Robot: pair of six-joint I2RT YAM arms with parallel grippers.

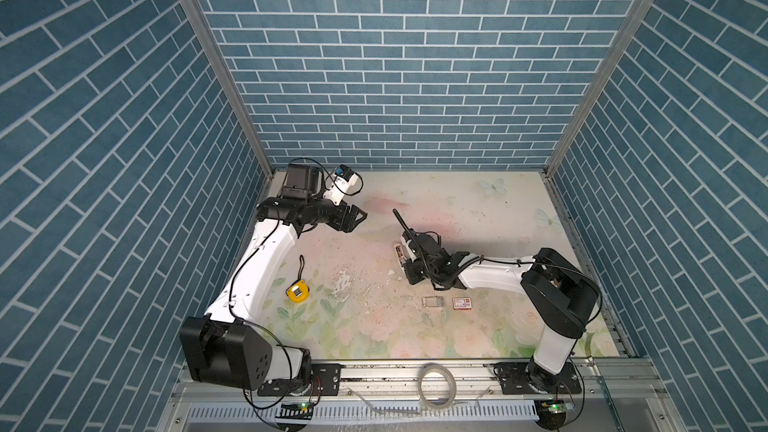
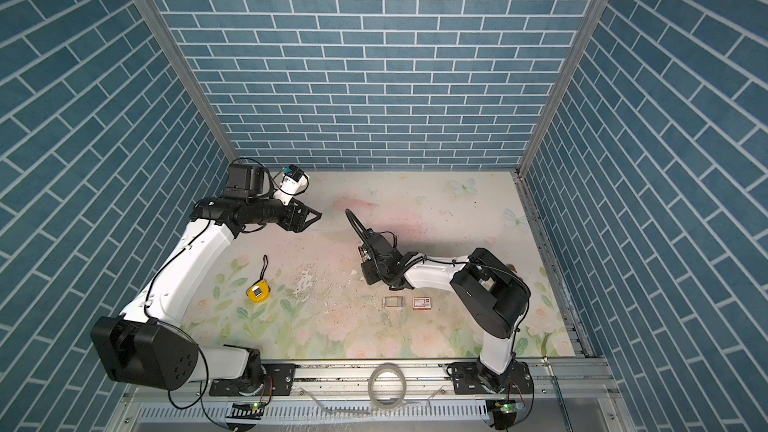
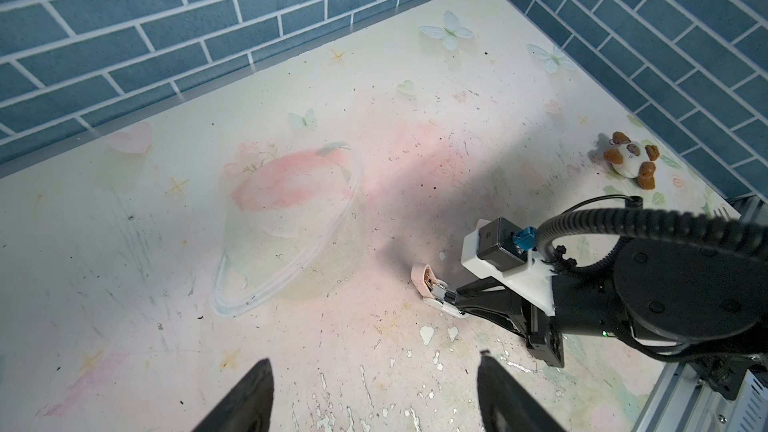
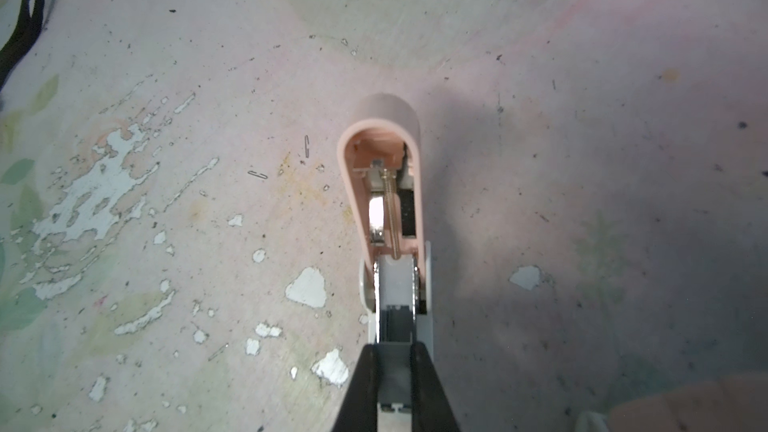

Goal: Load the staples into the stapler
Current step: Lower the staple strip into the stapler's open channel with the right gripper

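Stapler (image 1: 398,252) sits opened near bench (image 1: 478,218) centre in both top views, with the right hand (image 1: 406,261) closed on a strip of staples over it. More staples lie at its 5 o'clock, and the box (image 1: 462,303) is just beside them at their 3 o'clock. Left hand (image 1: 356,218) hangs at bench 10 o'clock, jaws wide, holding nothing.

Left wrist view: left fingertips (image 3: 253,392) are well apart, with nothing between them.

Right wrist view: right fingers (image 4: 361,388) clamp a grey strip of staples over the stapler's channel. The pink lid (image 4: 353,201) is swung back.

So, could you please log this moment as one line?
right jaws: shut on staple strip, at open stapler | left jaws: open, empty | staples: strip in right jaws
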